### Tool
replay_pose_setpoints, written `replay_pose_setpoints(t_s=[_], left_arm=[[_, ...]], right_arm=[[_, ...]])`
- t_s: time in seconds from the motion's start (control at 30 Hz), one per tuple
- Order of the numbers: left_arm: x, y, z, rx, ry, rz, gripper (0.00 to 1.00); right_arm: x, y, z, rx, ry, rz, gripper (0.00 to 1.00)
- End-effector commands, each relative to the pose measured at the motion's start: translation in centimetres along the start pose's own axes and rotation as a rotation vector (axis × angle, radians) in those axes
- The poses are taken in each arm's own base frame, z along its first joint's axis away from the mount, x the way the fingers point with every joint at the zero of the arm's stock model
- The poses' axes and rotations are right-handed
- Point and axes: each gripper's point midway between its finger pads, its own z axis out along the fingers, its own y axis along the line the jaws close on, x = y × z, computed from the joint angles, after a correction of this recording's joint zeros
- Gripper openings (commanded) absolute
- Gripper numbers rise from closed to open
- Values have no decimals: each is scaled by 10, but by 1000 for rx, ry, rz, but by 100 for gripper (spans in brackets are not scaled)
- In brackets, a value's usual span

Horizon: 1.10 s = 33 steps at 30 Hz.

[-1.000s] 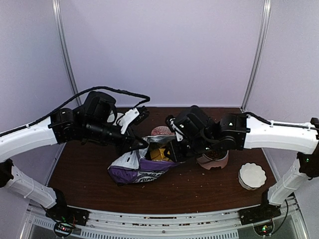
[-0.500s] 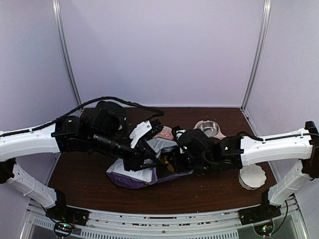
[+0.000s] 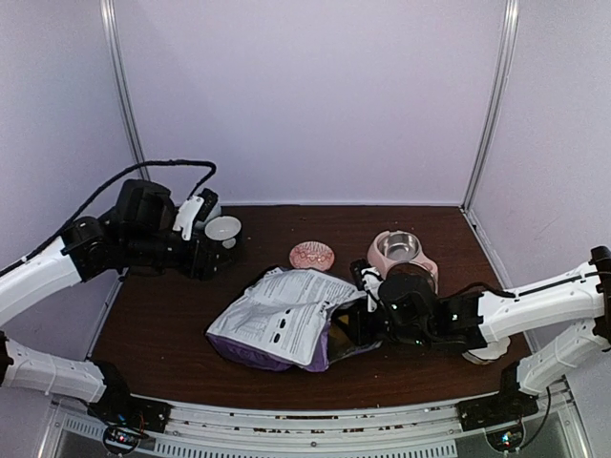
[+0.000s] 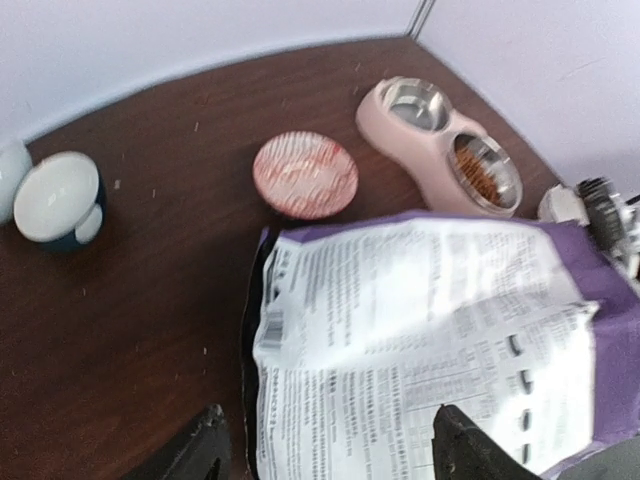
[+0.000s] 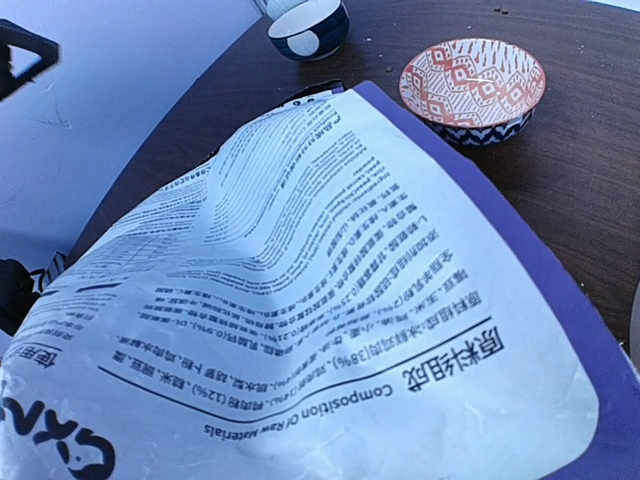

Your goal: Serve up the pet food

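The pet food point(image 4: 487, 172) shows as brown kibble in one steel bowl of the pink feeder point(image 4: 402, 150); the top view hides that bowl behind my right arm. The purple food bag point(image 3: 286, 320) lies flat, white printed back up. My left gripper point(image 3: 212, 256) is drawn back to the far left, clear of the bag. In its wrist view the left gripper point(image 4: 330, 452) is open above the bag point(image 4: 440, 300) with nothing between its fingers. My right gripper point(image 3: 361, 324) is shut on the bag's right edge. Its fingers are hidden behind the bag point(image 5: 330, 300) in the right wrist view.
A red-patterned bowl point(image 3: 312, 255) sits behind the bag, with the feeder point(image 3: 425, 269) to its right. A white-and-blue bowl point(image 3: 222, 229) stands by my left gripper. A white scalloped dish point(image 3: 489, 351) peeks out under my right arm. Stray kibble crumbs dot the brown table point(image 3: 153, 324).
My left gripper opened, let go of the bag and pulled back to the far left. The bag dropped flat with its printed back up. My right arm sank forward, still holding the bag.
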Motion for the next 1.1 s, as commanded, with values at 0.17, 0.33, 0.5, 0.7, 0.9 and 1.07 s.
replay_pose_setpoints(t_s=[0.17, 0.33, 0.5, 0.7, 0.9, 1.07], left_arm=[[83, 31, 71, 12, 359, -127, 72], [96, 41, 87, 3, 428, -135, 72], [105, 62, 100, -33, 459, -166, 70], [109, 60, 116, 41, 473, -199, 69], [120, 44, 127, 164, 504, -239, 34], [126, 45, 130, 168, 526, -248, 6]], right_arm=[[1, 8, -7, -110, -43, 35, 13], [3, 7, -9, -118, -43, 44, 13], [2, 8, -8, -118, -49, 41, 13], [-1, 11, -4, -124, -55, 41, 13], [-4, 8, 0, -107, -78, 59, 13], [-7, 9, 10, -87, -95, 63, 13]])
